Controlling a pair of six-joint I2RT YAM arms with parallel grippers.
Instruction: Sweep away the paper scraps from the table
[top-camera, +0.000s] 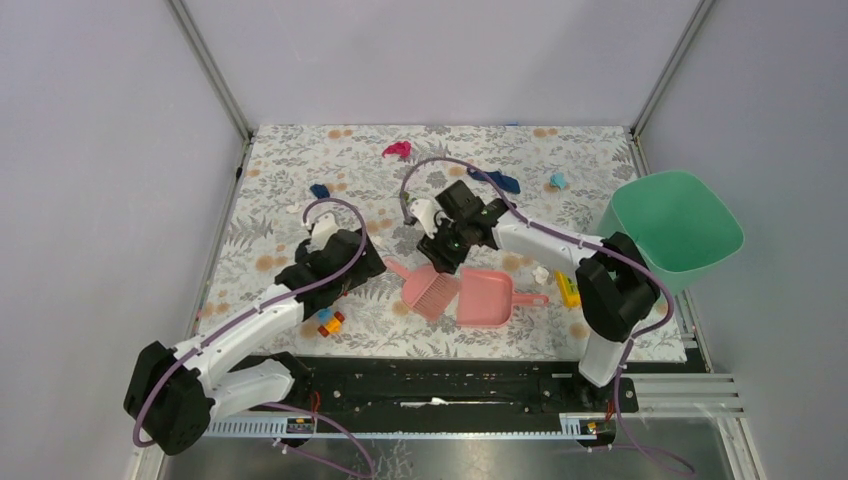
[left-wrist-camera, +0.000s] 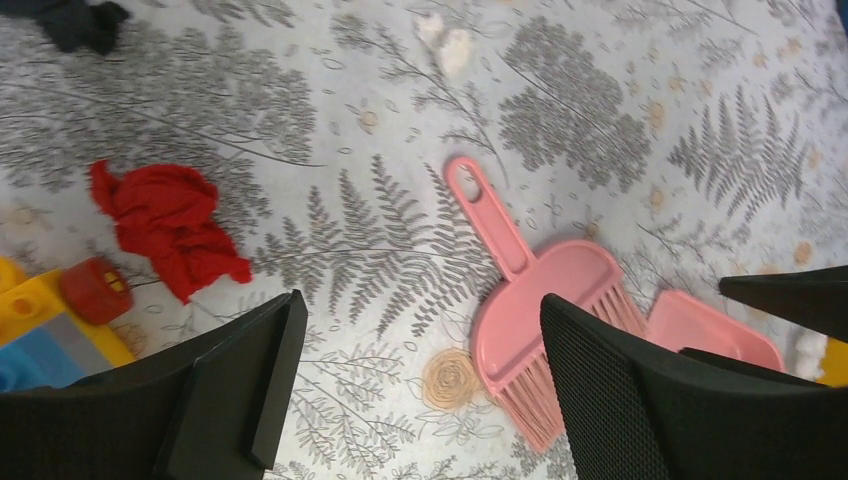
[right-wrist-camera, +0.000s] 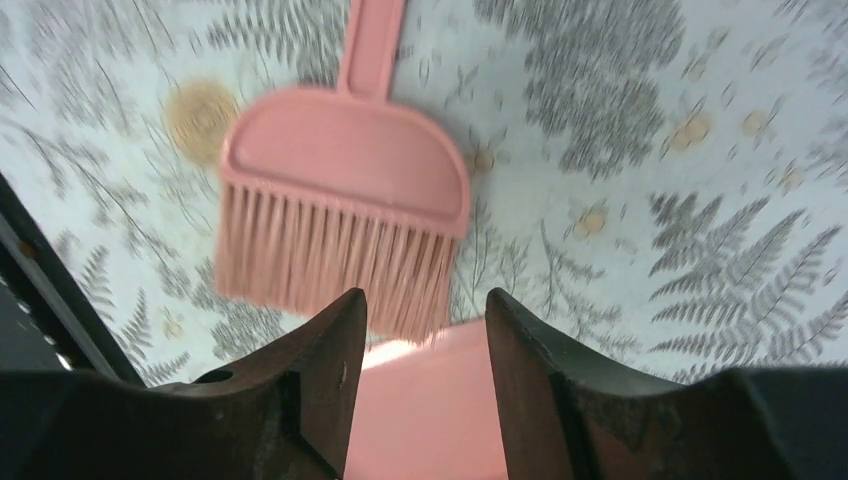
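Right gripper (right-wrist-camera: 425, 310) parted, empty over brush (right-wrist-camera: 345, 190), dustpan (top-camera: 485, 297) partly hidden behind its fingers (right-wrist-camera: 310, 400); left gripper (left-wrist-camera: 418, 320) parted, empty; bin (top-camera: 675, 230) at right showing bare green inside; scraps (top-camera: 397, 150) across upper frame.

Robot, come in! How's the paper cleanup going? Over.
Left end effector open, right end effector open above pink brush. Paper scraps scattered on table, unswept. Toy bricks lie left of brush.
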